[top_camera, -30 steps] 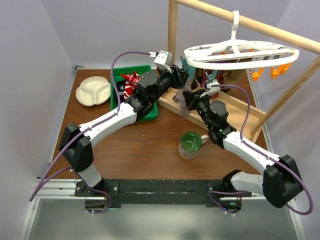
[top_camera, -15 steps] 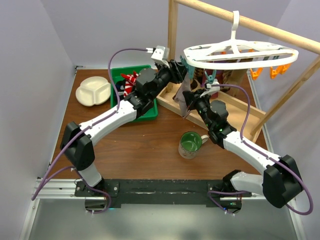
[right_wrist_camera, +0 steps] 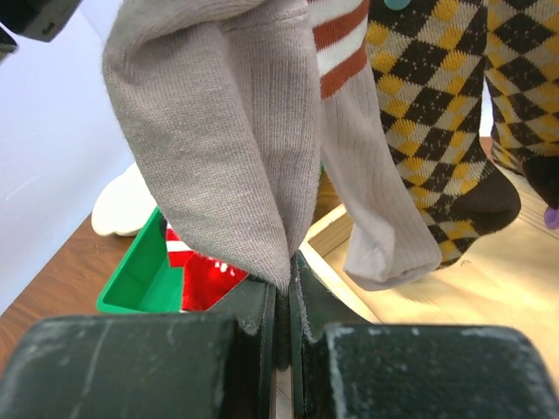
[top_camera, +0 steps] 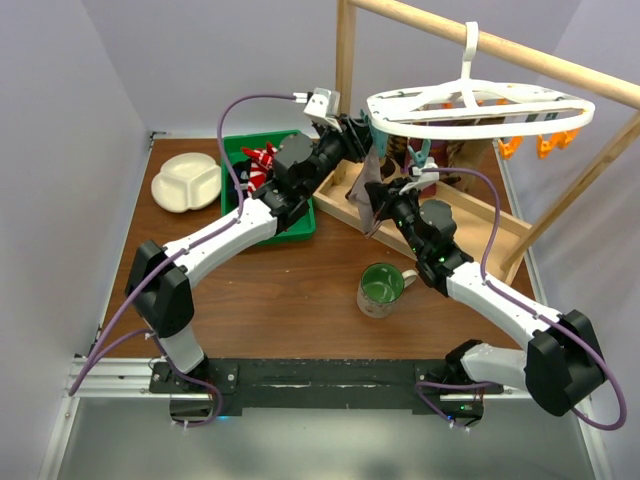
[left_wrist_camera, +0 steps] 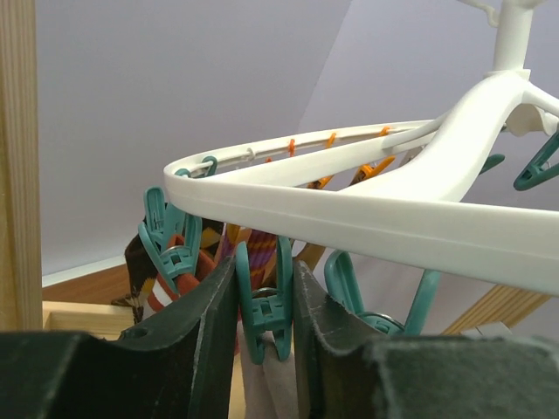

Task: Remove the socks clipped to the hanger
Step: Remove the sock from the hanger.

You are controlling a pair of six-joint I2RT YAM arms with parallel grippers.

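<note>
**Robot body.** Left arm (top_camera: 215, 240) and right arm (top_camera: 500, 305): tapered white links joined by rounded black joint housings. A purple cable (top_camera: 262, 98) runs along each arm. A small white camera block (top_camera: 322, 103) sits at each wrist. The jaws are matte black, blocky and flat-faced. Both bases are bolted to a black rail (top_camera: 320, 385).

The white oval plastic hanger (left_wrist_camera: 376, 218) is smooth with a faint sheen. The teal plastic clip (left_wrist_camera: 265, 305) is smooth and semi-gloss. The grey-beige ribbed knit sock (right_wrist_camera: 227, 131) is soft, matt cloth, as is the brown-and-yellow diamond-patterned knit sock (right_wrist_camera: 437, 96). The pale wooden post (left_wrist_camera: 19, 157) shows bare grain. The black left gripper fingers (left_wrist_camera: 205, 349) are matt and finely textured.
</note>
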